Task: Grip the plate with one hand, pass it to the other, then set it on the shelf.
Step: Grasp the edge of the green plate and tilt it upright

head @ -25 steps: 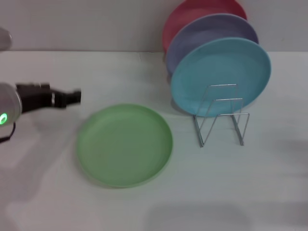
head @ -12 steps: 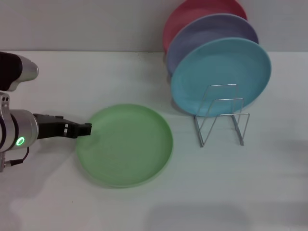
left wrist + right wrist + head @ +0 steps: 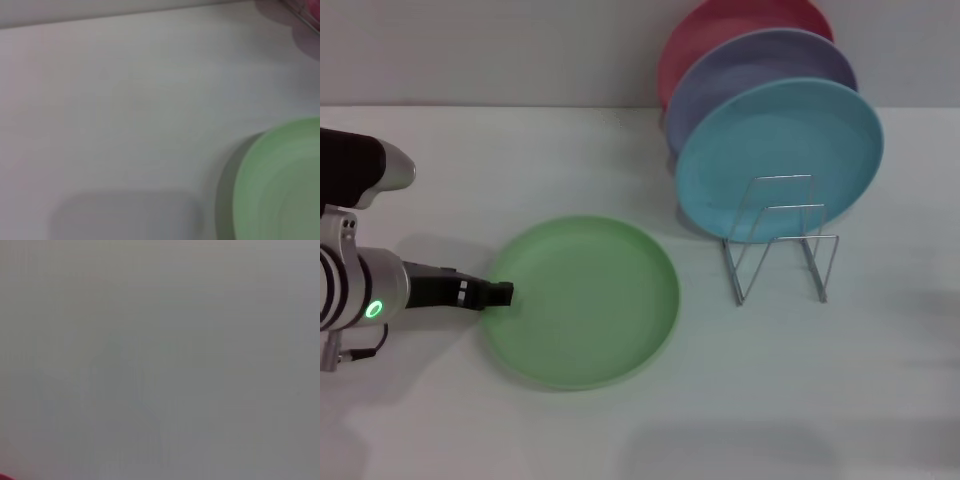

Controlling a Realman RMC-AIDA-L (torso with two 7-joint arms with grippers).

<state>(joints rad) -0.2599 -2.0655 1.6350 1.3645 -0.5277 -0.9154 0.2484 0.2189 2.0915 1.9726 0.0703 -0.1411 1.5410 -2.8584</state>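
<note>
Head view: the light green plate (image 3: 580,300) lies flat on the white table (image 3: 880,380), lower centre of frame. The left pincer (image 3: 498,294) touches its left rim; I cannot tell its opening. The wire shelf (image 3: 780,240) stands right.

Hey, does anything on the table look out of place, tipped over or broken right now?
Nothing stands out. The green plate lies flat on the white table, the left pincer at its rim. The turquoise, lavender and red plates stand upright behind the wire rack's empty front slots.
</note>
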